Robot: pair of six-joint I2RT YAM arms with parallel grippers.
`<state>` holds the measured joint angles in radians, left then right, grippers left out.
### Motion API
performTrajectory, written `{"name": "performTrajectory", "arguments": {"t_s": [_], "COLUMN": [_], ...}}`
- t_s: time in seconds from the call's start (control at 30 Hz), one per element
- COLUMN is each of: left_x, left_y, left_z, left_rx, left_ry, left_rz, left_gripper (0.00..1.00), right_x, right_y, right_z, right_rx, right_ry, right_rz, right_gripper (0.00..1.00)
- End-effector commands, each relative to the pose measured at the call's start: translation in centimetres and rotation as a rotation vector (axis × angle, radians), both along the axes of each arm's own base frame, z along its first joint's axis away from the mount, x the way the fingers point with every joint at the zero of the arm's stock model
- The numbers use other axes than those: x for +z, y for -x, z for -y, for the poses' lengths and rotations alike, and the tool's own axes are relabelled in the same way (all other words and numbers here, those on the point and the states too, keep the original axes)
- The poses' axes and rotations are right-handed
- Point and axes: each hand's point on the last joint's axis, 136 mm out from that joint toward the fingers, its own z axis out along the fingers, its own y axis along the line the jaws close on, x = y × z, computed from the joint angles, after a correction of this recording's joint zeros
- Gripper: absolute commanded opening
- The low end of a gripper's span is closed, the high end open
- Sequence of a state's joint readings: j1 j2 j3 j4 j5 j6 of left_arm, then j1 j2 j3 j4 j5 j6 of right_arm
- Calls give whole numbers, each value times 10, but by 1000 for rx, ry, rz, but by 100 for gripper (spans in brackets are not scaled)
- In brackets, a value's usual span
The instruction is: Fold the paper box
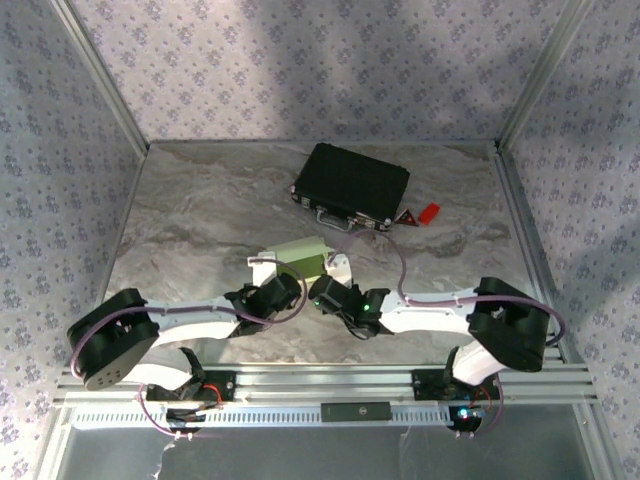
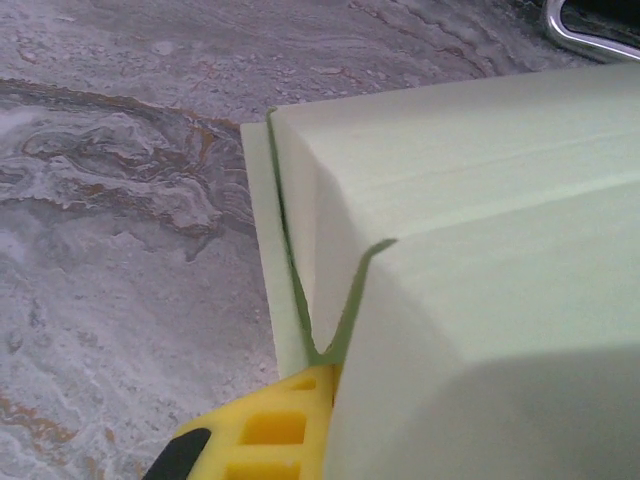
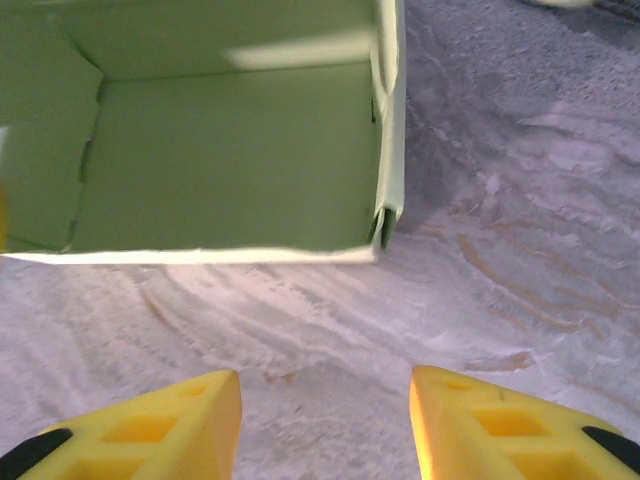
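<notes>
So here's the count: one paper box (image 1: 300, 255), two arms, one black case (image 1: 352, 185) and one small red thing (image 1: 428, 213), all on one marbled grey table (image 1: 200, 220). The box is pale green card and sits near the middle of the table, a bit toward the near edge, right where the two grippers meet. It's folded up into a shallow box shape with its walls standing, not flat. The black case lies behind it toward the back wall, only a small gap from the box, and the red thing is just off the case's right corner. The left gripper (image 1: 283, 285) comes in at the box from the left. On the left wrist camera I can count just one yellow finger (image 2: 270, 425), pressed right against the edge of a box wall (image 2: 480, 200), with the card covering the spot where the other finger would be. It looks clenched on that wall, pinching the thin card. The right gripper (image 1: 325, 292) is at the box's near side. Its wrist view shows both yellow fingers, so two there, spread apart (image 3: 325, 375) with only bare table between them, gripping nothing. The box's open inside (image 3: 230, 160) is just ahead of those fingers, near them but not touching.
</notes>
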<state>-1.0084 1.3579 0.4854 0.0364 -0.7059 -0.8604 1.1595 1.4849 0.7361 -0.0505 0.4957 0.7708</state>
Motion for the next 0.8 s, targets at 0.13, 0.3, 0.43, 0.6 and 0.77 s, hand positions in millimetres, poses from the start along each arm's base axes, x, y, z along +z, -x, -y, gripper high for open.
{"name": "performTrajectory", "arguments": {"t_s": [0.13,0.3,0.43,0.6,0.77], "left_x": [-11,-9,-9,-10,-9], "left_y": [8,7,7,7,6], "left_z": [-10,-8,-6,-5,-5], "left_rx": [-6,-11,-14,-14,-12], "left_ry": [-87,-80,-76,-80,-81], "left_rz": [-56,-51,-51,-53,-54], "left_gripper": [0,0,0,0,0], "right_x": [48,105,143,167,160], "right_y": [33,34,12,-42,-90], "right_z": [14,41,45,18,-15], "right_rx": [22,-40,-76,-89,-91], "right_ry": [-196,-381,-520,-522,-483], "right_rz": [-19,31,27,-52,-111], "right_gripper": [50,48,38,28,24]}}
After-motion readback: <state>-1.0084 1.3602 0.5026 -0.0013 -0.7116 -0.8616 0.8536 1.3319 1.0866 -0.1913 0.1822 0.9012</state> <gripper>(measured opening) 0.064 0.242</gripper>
